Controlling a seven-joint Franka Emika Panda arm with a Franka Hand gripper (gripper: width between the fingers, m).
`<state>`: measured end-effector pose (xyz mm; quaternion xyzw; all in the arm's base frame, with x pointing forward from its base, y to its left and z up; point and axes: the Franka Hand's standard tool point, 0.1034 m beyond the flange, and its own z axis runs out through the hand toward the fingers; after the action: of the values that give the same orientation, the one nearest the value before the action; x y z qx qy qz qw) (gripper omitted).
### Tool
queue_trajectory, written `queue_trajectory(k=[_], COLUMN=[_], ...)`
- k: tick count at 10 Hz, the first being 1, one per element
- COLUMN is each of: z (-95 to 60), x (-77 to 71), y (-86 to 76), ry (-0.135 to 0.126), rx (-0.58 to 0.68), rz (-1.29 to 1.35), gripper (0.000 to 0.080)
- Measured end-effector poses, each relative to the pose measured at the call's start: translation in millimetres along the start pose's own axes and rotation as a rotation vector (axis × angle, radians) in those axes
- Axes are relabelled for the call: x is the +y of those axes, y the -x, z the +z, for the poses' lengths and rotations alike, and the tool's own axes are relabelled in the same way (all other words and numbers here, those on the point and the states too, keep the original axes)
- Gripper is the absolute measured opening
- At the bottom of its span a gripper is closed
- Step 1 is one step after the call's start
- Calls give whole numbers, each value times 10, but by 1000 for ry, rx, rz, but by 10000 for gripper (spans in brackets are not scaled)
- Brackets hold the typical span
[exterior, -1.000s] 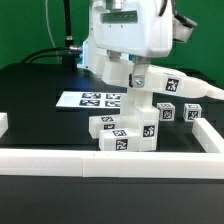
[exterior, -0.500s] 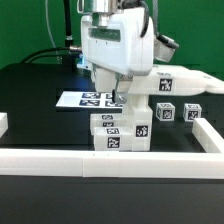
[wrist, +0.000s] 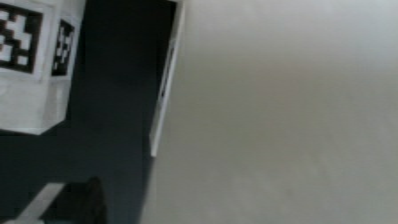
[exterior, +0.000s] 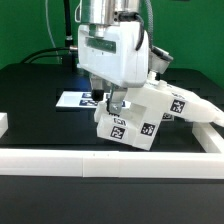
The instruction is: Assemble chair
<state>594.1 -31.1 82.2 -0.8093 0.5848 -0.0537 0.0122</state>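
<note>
The chair (exterior: 140,122), a partly joined stack of white blocky parts with black-and-white tags, stands tilted just behind the front rail, its long upper slab (exterior: 190,106) sloping down toward the exterior view's right. My gripper (exterior: 113,103) has come down onto the stack's left upper side, jaws wide apart and not clamped on anything. In the wrist view a plain white face of the chair (wrist: 285,100) fills most of the picture very close up, with a tagged part (wrist: 25,60) beside it. One dark fingertip (wrist: 63,205) shows; the other is hidden.
The marker board (exterior: 72,100) lies flat on the black table behind the gripper. A long plain white border rail (exterior: 100,162) runs along the front and turns up the exterior view's right side (exterior: 208,140), close to the tilted chair.
My gripper moved toward the exterior view's left and down onto the stack. The chair parts, upright before, now lean over, and the long slab has dropped lower on the right.
</note>
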Motion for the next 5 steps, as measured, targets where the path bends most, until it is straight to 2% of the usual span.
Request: queue_trajectory(k=[2,5], z=[-131,-429], x=[-66,-124], y=[-65,-139], ry=[-13,-39], rx=[-5,-30], rz=[-7,-19], gripper=[649,649])
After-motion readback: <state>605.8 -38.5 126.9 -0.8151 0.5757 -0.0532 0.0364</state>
